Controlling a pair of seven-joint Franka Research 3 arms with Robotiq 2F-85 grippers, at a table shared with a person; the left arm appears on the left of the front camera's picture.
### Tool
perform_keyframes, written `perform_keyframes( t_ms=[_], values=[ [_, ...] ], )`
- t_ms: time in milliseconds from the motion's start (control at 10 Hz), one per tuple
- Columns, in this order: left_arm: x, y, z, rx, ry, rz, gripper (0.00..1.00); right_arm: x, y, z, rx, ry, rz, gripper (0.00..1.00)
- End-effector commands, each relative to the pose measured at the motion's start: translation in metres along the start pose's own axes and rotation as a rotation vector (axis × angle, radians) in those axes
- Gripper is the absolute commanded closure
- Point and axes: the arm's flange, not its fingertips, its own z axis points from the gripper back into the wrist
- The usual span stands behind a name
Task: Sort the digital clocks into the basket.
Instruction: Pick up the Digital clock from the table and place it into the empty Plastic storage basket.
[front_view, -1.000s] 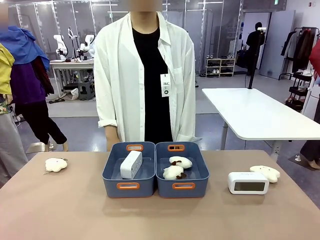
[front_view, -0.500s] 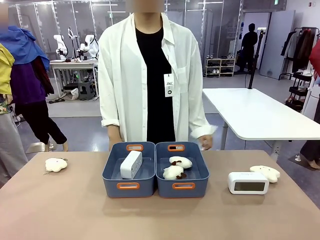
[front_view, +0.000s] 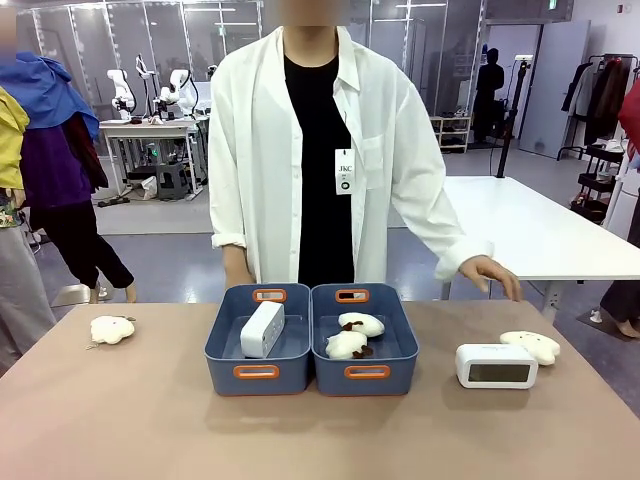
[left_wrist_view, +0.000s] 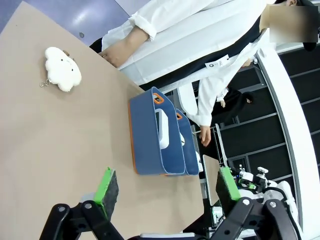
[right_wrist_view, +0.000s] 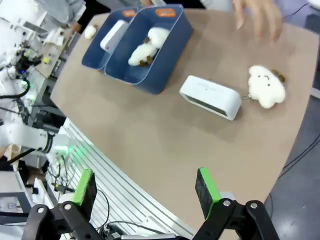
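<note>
Two blue rectangular plastic bins with orange handle inserts stand touching side by side at the centre of the tan table. The left bin holds one white rounded plastic digital clock, stood on edge. The right bin holds two cream fluffy plush toys. A second white digital clock sits on the table to the robot's right of the bins, outside both, with its grey display facing the robot. A cream plush cloud toy lies just beside it, farther back. Another cream plush toy lies well apart on the robot's left. The person's extended hand is open in the air beyond the second clock and touches nothing. The person's other hand hangs behind the left bin. The left gripper hovers above the table with its fingers spread wide, empty. The right gripper is over the near table edge, fingers likewise apart, nothing between them.
</note>
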Motion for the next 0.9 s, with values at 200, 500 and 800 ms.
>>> perform_keyframes(
  t_ms=[200, 500, 800],
  values=[
    [0.000, -0.005, 0.003, -0.009, 0.007, 0.014, 0.00, -0.102, -0.019, 0.101, -0.050, -0.250, -0.028, 0.00],
    [0.000, -0.005, 0.003, -0.009, 0.007, 0.014, 0.00, -0.118, -0.017, 0.117, -0.083, -0.276, -0.026, 0.00],
    [0.000, -0.005, 0.003, -0.009, 0.007, 0.014, 0.00, -0.120, -0.019, 0.117, -0.102, -0.266, -0.058, 0.00]
  ],
)
